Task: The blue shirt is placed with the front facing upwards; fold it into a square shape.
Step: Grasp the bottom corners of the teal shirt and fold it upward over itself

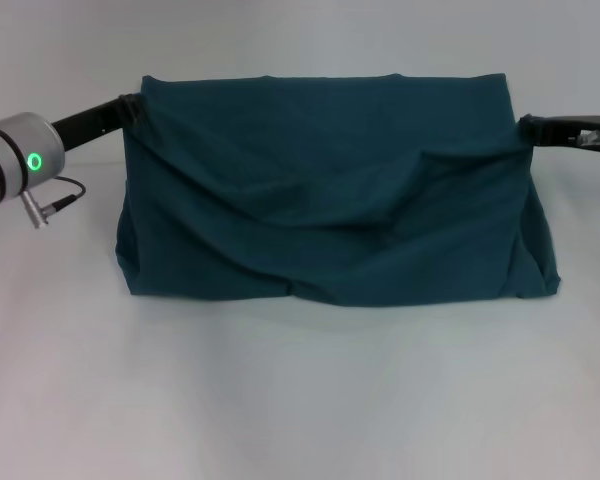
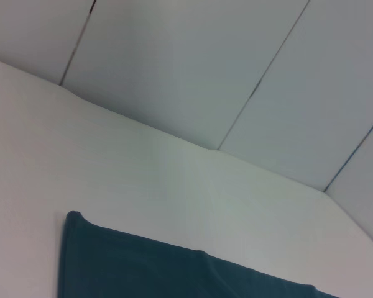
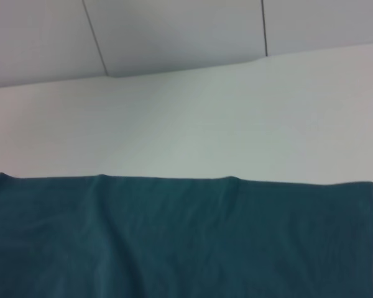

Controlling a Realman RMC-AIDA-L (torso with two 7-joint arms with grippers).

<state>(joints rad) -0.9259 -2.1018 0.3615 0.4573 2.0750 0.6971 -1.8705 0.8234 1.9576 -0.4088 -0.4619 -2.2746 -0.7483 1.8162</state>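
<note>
The blue shirt (image 1: 330,190) is a plain teal sheet with no lettering showing. Its back part lies on the white table (image 1: 300,400), a layer is lifted at the sides, and its lower part sags in folds onto the surface. My left gripper (image 1: 132,108) is shut on the lifted layer at the shirt's left side. My right gripper (image 1: 527,125) is shut on the lifted layer at the right side. Both sets of fingertips are buried in the cloth. The left wrist view catches a corner of the shirt (image 2: 143,273). The right wrist view shows its straight top edge and the shirt (image 3: 174,236) below it.
White tabletop lies in front of the shirt and on both sides of it. A pale panelled wall (image 3: 174,31) stands behind the table's far edge. A black cable (image 1: 60,198) hangs off my left arm.
</note>
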